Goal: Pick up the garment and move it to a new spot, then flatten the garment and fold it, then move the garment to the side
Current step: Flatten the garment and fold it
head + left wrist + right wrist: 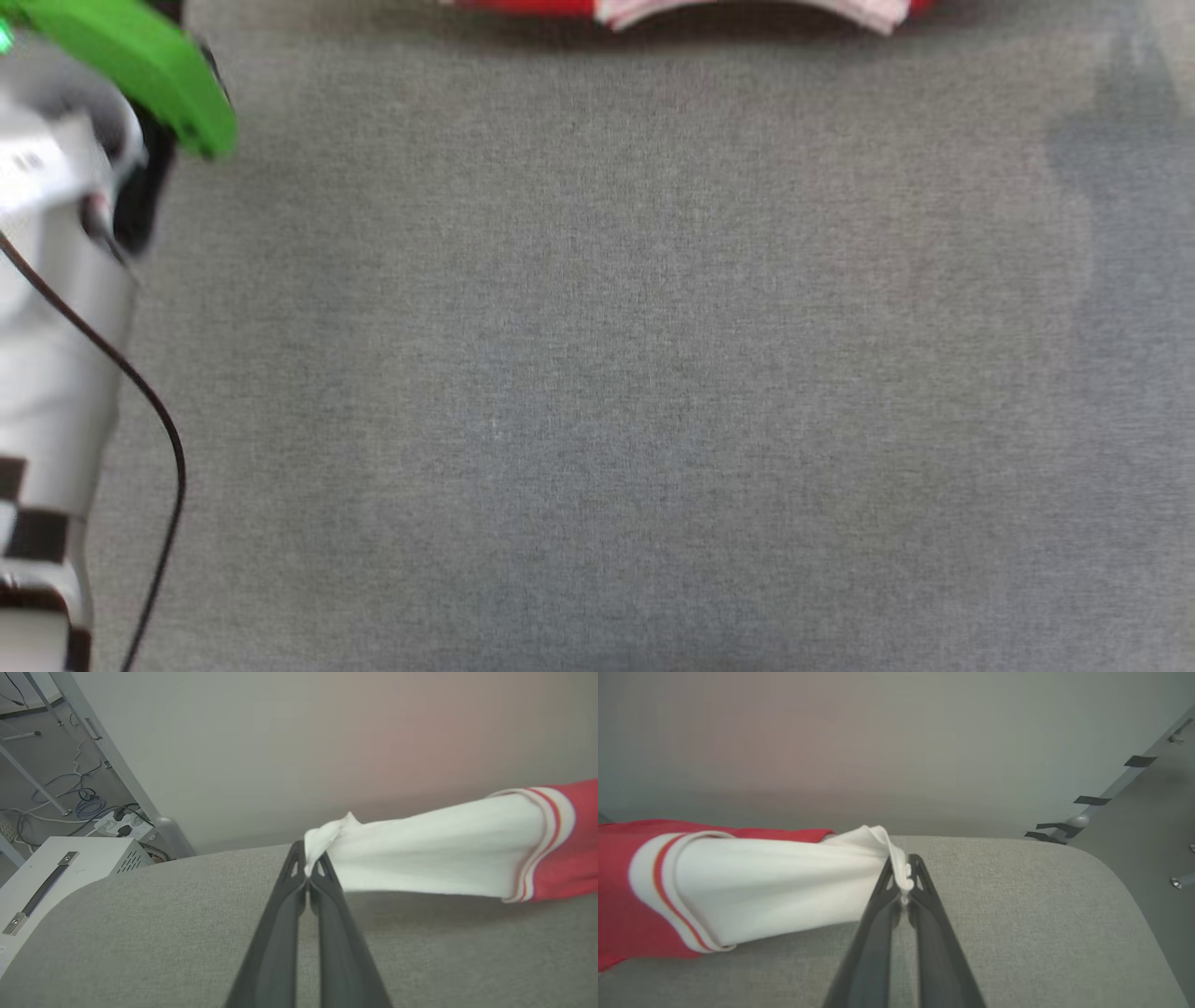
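Observation:
The garment (pixel 467 854) is a red shirt with white sleeves and red-white striped trim. In the left wrist view my left gripper (pixel 307 868) is shut on the tip of one white sleeve, which stretches away to the right above the grey table. In the right wrist view my right gripper (pixel 904 877) is shut on the other white sleeve of the garment (pixel 761 882), which runs off to the left. In the head view a strip of the garment (pixel 747 9) shows at the top edge, and my left forearm (pixel 56 327) stands at the left.
The grey fabric table (pixel 597 373) spreads wide below. Off its far left corner stand a white metal box (pixel 56 872), a slanted frame post (pixel 117 765) and floor cables (pixel 84 807). On the right, the table's rounded corner (pixel 1111 877) borders floor and a slanted frame bar with black tape marks (pixel 1092 800).

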Tool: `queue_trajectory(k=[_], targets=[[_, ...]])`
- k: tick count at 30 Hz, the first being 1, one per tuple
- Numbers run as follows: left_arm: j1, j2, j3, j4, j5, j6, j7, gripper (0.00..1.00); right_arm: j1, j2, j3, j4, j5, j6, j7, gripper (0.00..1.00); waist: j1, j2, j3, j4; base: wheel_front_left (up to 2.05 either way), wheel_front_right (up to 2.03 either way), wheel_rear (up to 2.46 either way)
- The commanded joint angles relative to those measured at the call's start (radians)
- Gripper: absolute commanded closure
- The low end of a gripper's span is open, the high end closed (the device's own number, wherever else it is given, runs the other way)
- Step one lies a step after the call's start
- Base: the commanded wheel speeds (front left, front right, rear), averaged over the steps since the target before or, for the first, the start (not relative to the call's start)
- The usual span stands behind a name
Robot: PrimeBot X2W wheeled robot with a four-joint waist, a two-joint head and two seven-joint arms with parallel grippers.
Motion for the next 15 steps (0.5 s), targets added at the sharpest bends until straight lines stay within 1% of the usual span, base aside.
queue_trajectory(k=[1, 4, 8, 10, 11, 15], targets=[[0.058, 0.018, -0.002, 0.007, -0.014, 0.0, 0.011, 1.0, 0.053, -0.024, 0.01, -0.006, 0.03, -0.002, 0.021, 1.0, 0.0001, 0.0, -0.082, 0.001, 0.0, 0.0, 0.0], [0.154, 0.044, -0.019, -0.003, -0.007, 0.004, 0.01, 1.0, 0.141, -0.034, 0.033, -0.024, 0.078, -0.002, 0.058, 1.0, 0.0001, 0.0, -0.129, -0.008, 0.0, 0.0, 0.0], [0.301, 0.06, -0.024, -0.042, -0.038, 0.011, 0.042, 1.0, 0.264, -0.052, 0.059, -0.06, 0.141, -0.002, 0.113, 1.0, 0.0001, 0.0, -0.185, -0.012, 0.0, 0.0, 0.0], [0.375, 0.075, -0.04, -0.072, -0.041, 0.017, 0.077, 1.0, 0.327, -0.068, 0.06, -0.078, 0.174, -0.002, 0.137, 1.0, 0.0001, 0.0, -0.213, -0.012, 0.0, 0.0, 0.0], [0.455, 0.096, -0.065, -0.115, -0.038, 0.025, 0.123, 1.0, 0.405, -0.081, 0.054, -0.101, 0.21, -0.002, 0.162, 1.0, 0.0001, 0.0, -0.243, -0.014, 0.0, 0.0, 0.0], [0.565, 0.119, -0.085, -0.188, -0.055, 0.038, 0.183, 1.0, 0.51, -0.09, 0.045, -0.13, 0.244, -0.002, 0.202, 1.0, 0.0001, 0.0, -0.277, -0.014, 0.0, 0.0, 0.0]])
